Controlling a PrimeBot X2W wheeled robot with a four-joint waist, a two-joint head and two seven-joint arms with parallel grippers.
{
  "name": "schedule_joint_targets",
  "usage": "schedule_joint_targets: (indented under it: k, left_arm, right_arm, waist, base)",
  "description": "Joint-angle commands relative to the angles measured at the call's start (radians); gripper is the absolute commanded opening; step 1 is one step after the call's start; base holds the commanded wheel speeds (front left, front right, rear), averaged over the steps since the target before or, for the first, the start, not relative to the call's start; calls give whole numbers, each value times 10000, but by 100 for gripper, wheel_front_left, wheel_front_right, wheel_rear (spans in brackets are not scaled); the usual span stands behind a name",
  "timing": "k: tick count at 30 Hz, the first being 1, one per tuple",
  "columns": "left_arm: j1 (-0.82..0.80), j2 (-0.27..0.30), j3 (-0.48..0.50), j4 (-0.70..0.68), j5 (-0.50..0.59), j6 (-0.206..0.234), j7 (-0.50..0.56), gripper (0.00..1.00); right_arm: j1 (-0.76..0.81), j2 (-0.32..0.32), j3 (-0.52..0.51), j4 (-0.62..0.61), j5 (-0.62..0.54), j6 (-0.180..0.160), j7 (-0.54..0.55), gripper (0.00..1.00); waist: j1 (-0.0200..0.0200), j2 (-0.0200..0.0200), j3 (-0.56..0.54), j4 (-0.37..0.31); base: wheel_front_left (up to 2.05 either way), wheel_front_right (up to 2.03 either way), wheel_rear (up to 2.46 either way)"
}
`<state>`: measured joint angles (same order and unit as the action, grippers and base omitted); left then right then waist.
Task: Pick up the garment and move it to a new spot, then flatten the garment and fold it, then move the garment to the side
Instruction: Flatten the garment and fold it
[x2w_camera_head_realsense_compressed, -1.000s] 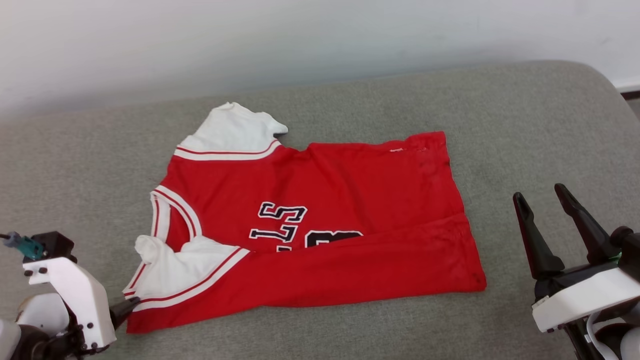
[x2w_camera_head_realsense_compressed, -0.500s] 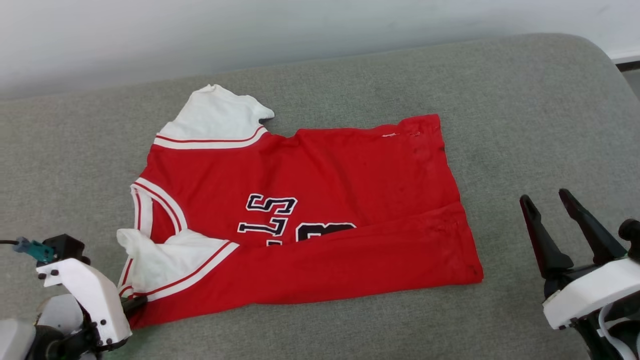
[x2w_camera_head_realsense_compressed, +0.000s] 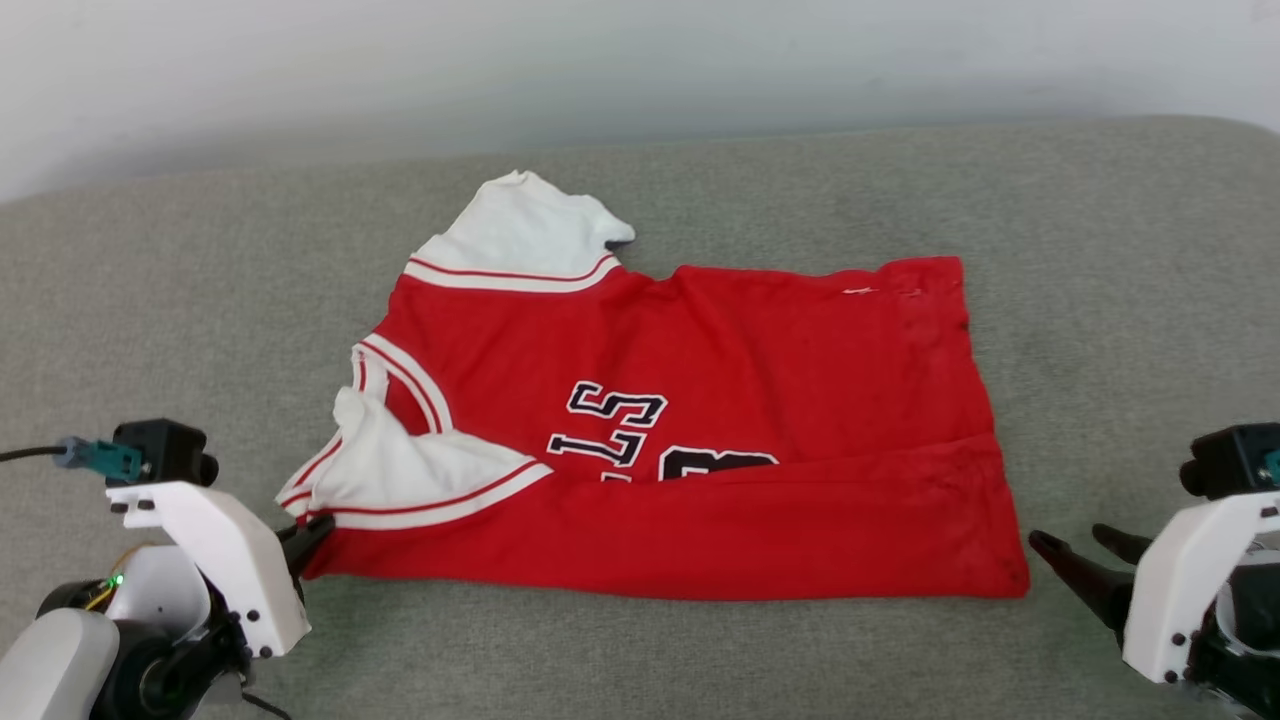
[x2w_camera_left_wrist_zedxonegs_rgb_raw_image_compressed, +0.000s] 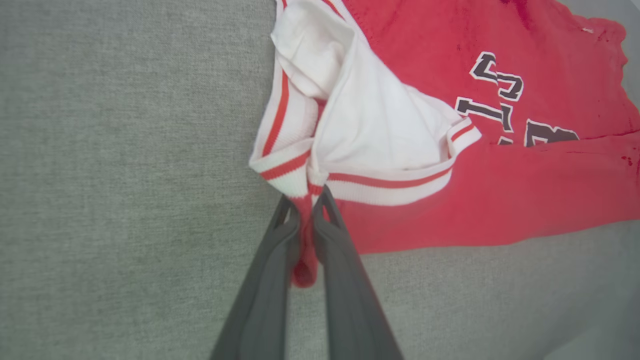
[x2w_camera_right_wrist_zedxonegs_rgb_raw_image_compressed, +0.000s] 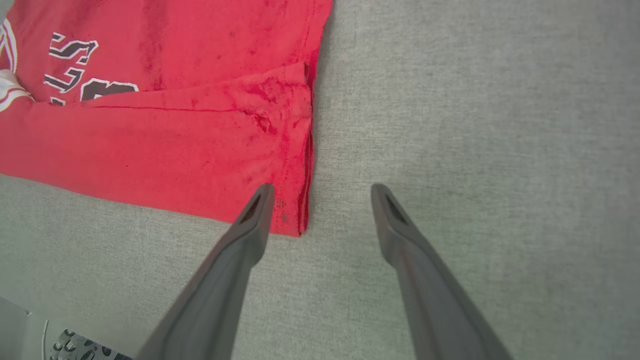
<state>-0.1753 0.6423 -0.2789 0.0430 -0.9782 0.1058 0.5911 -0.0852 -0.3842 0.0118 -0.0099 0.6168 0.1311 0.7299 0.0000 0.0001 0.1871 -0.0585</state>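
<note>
The garment, a red jersey with white sleeves, striped trim and black numerals, lies on the grey cushion with its near long edge folded over. My left gripper is at its near left corner. The left wrist view shows the left gripper shut on a pinch of red cloth just below the striped sleeve trim of the garment. My right gripper is open just off the near right corner. In the right wrist view the right gripper straddles the hem corner of the garment.
A grey fabric cushion carries everything, with bare room to the left, to the right and in front of the jersey. A white wall rises behind its far edge.
The head camera has shifted. My left gripper has closed on the near left corner of the garment. My right gripper has come down, with its fingers now pointing at the near right corner.
</note>
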Motion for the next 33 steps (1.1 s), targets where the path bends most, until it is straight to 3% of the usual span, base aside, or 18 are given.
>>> schedule_joint_targets:
  k: [1,11,12,14,25,33]
  left_arm:
    - [-181,-32,4,-223,88,50,-81,0]
    - [-383,-219,-270,-949,523,321,-263,0]
    - [-359,-245,-294,-939,538,321,-300,0]
    - [-279,-318,-327,-899,540,324,-344,0]
    - [232,-518,-209,-610,343,225,-851,0]
    - [1072,-571,-212,-652,411,503,-1203,0]
  right_arm:
    - [-198,34,62,124,110,-7,266,100]
    - [-1053,569,1074,1832,524,-7,979,100]
    - [-1042,602,1205,1978,563,-6,1019,62]
    - [-1070,646,1420,2201,675,-4,983,0]
    - [-1584,-153,1854,2137,1018,-4,113,0]
    - [-1079,-399,2200,1967,1123,-6,-50,0]
  waist:
    - [0,-1,194,207]
    - [0,-1,765,560]
    - [0,-1,764,572]
    - [0,-1,741,572]
    - [0,-1,-76,489]
    - [0,-1,-1325,543]
  base:
    - [0,0,0]
    - [0,0,0]
    - [0,0,0]
    - [0,0,0]
    - [0,0,0]
    - [0,0,0]
